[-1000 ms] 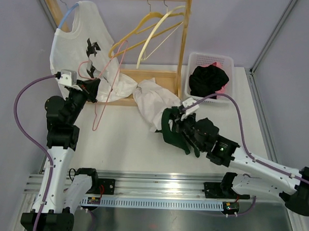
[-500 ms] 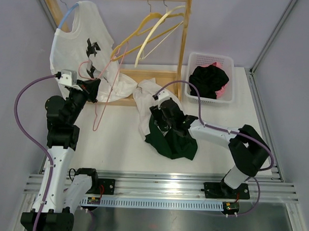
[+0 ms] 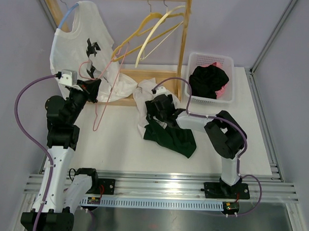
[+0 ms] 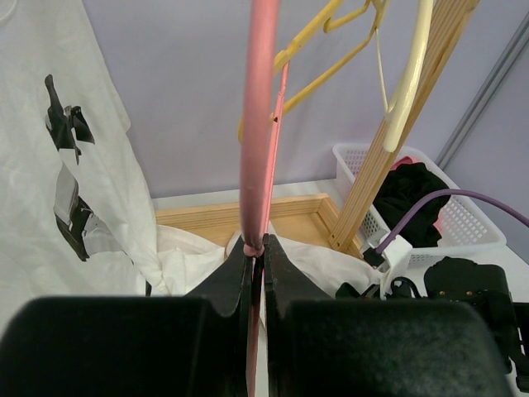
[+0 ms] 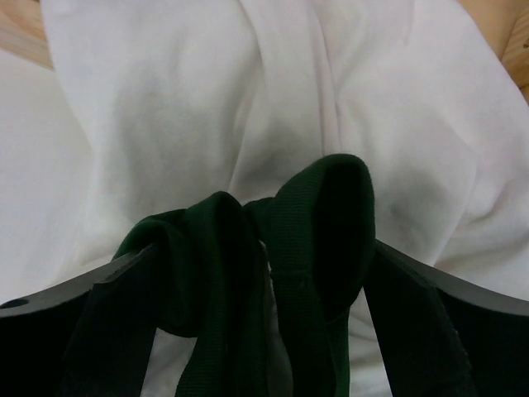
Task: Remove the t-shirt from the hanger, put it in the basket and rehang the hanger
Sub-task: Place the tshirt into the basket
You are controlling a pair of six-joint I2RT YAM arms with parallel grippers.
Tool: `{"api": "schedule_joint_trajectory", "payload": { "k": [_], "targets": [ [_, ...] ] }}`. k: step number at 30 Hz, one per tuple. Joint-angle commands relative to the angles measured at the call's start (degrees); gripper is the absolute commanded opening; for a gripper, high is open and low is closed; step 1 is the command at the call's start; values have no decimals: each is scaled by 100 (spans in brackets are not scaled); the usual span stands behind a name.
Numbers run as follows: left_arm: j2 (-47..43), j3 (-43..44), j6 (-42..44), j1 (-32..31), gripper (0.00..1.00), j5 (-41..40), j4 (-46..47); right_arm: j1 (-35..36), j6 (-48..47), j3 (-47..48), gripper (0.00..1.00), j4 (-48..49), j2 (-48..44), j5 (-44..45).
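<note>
While my left gripper [image 4: 256, 248] clamps tight on the pink hanger [image 4: 258, 124], my right gripper [image 5: 256, 265] gapes wide over the dark green t-shirt [image 3: 171, 139], crumpled on the table [image 3: 118, 144] at the hanger's four o'clock.

Item one, your dark green t-shirt [image 3: 170, 140]: it was off the hanger and lay crumpled in a low heap on the table [image 3: 118, 149]. Its far edge was bunched into two raised folds resting on a white garment [image 3: 145, 92]. Item two, your pink hanger [image 4: 258, 124]: a thin frame, bare of any cloth, it was pinched between the closed fingers of the left gripper [image 4: 256, 248] and slanted steeply, off to the left of the shirt and clear of it.
</note>
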Motion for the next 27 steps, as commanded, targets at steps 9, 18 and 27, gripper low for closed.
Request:
{"api": "schedule_joint_trajectory", "payload": {
  "k": [9, 18, 27],
  "targets": [
    [20, -43, -44, 10, 0, 133, 445, -112, 99, 1117, 99, -940, 1030, 268],
    [38, -69, -52, 10, 0, 203, 463, -120, -148, 759, 66, -1188, 918, -532],
    [73, -60, -61, 10, 0, 221, 472, -112, -236, -1138, 0, 50, -1251, -673]
  ]
}}
